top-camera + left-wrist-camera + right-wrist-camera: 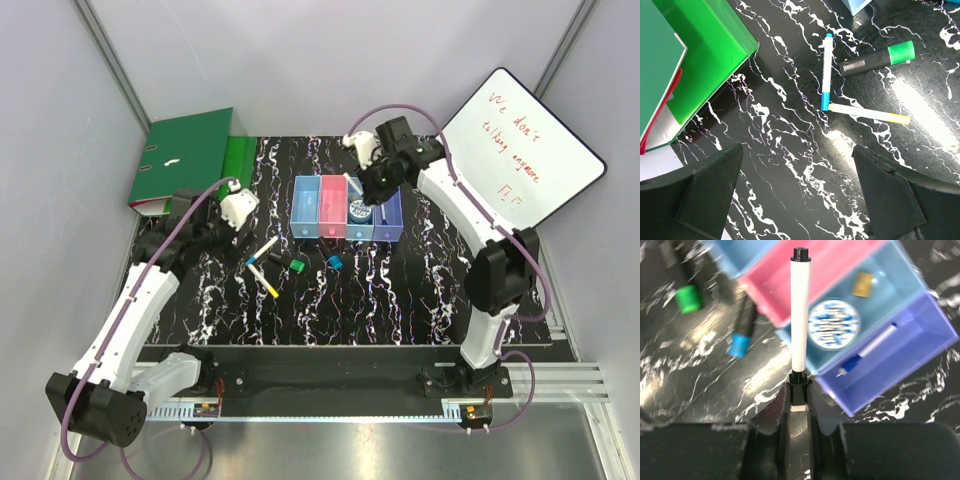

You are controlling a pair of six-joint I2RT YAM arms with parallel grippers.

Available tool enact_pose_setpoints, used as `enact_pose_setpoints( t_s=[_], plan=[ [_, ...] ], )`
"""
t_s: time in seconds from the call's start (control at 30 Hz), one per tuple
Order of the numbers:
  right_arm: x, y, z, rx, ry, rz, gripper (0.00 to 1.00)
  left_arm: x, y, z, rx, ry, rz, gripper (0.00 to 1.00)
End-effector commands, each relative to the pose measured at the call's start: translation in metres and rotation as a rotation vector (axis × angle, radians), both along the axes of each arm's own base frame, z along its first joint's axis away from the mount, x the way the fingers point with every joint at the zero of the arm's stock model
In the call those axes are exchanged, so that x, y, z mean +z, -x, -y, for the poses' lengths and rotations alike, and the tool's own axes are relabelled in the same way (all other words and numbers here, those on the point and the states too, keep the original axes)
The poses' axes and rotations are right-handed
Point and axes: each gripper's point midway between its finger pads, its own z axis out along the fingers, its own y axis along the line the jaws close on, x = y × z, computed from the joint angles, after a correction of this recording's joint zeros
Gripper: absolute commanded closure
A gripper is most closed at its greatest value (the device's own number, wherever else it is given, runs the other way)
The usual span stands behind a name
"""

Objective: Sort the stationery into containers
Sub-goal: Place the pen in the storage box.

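The containers are joined bins in a row: light blue (307,208), pink (331,208), blue (360,228), purple (389,212). My right gripper (367,181) (800,385) hangs over them, shut on the black end of a white marker (800,315) that points over the pink (840,265) and blue (885,275) bins. The blue bin holds a round tape roll (834,325) and a yellow piece (863,284). The purple bin (920,335) holds a blue pen (867,349). My left gripper (238,210) (797,195) is open above the table, near a blue-capped marker (826,72), a yellow-capped marker (869,114) and a green-capped highlighter (877,58).
Green ring binders (185,160) (700,55) lie at the back left, close to my left gripper. A whiteboard (520,150) leans at the back right. A blue-capped black piece (334,262) (742,342) lies in front of the bins.
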Motion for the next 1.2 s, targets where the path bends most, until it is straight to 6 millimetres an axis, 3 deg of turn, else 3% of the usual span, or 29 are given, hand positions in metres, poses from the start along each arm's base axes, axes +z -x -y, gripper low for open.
enact_pose_setpoints(
  t_s=[0.0,0.17,0.53,0.93,1.17],
  plan=[
    [0.007,-0.03,0.005,-0.176,-0.116,-0.055,1.0,0.016,-0.011,0.003,-0.045,-0.028,0.056,0.01],
    [-0.011,-0.039,0.014,-0.273,-0.193,-0.172,1.0,0.019,-0.019,0.005,-0.089,-0.067,0.067,0.01],
    [-0.05,-0.058,0.058,-0.425,-0.203,-0.258,1.0,0.015,-0.025,0.017,-0.107,-0.053,0.037,0.01],
    [-0.099,-0.055,0.071,-0.425,-0.143,-0.341,1.0,0.016,-0.025,0.022,-0.127,-0.06,0.042,0.01],
    [-0.109,-0.057,0.073,-0.43,-0.131,-0.358,1.0,0.014,-0.024,0.023,-0.133,-0.056,0.038,0.01]
  ],
)
